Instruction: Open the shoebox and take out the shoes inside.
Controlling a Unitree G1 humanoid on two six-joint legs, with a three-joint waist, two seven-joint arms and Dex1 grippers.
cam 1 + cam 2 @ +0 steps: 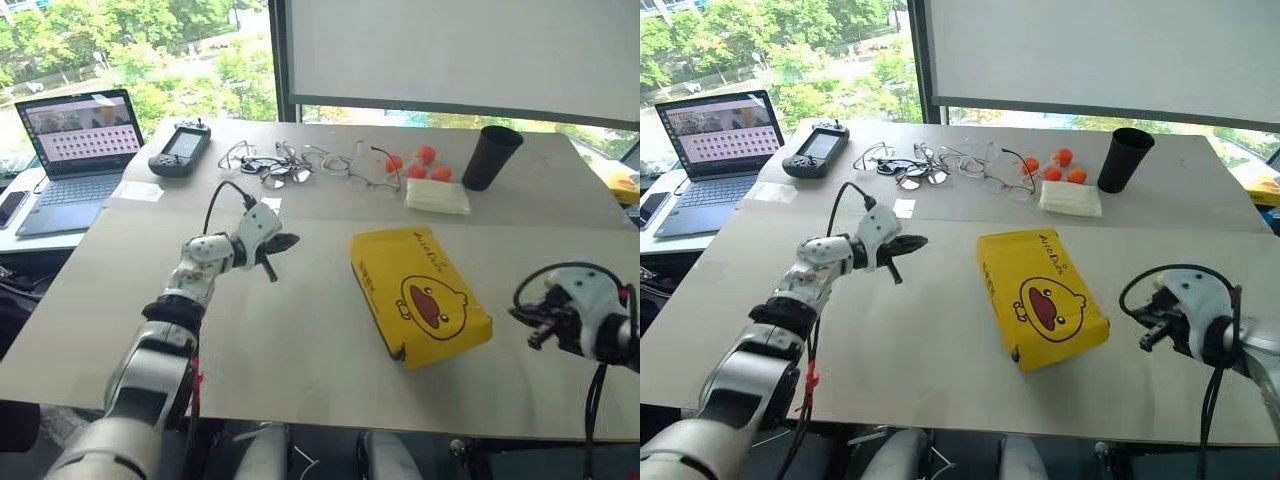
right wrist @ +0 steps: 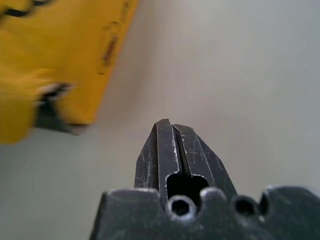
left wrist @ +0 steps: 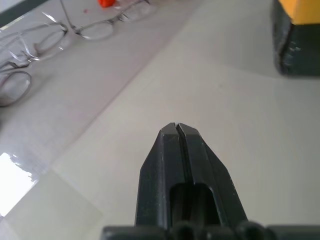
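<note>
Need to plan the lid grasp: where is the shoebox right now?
In the left eye view the shoebox, lid closed, lies on the table right of centre, between both grippers, nearer the robot than the white packet.

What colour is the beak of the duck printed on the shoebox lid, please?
Orange, on the yellow shoebox; clearest in the left eye view.

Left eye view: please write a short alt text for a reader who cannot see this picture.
A closed yellow shoebox with a duck face lies on a pale table, between the shut left gripper and the shut right gripper, neither touching it. Behind it lie glasses, orange balls and a black cup.
</note>
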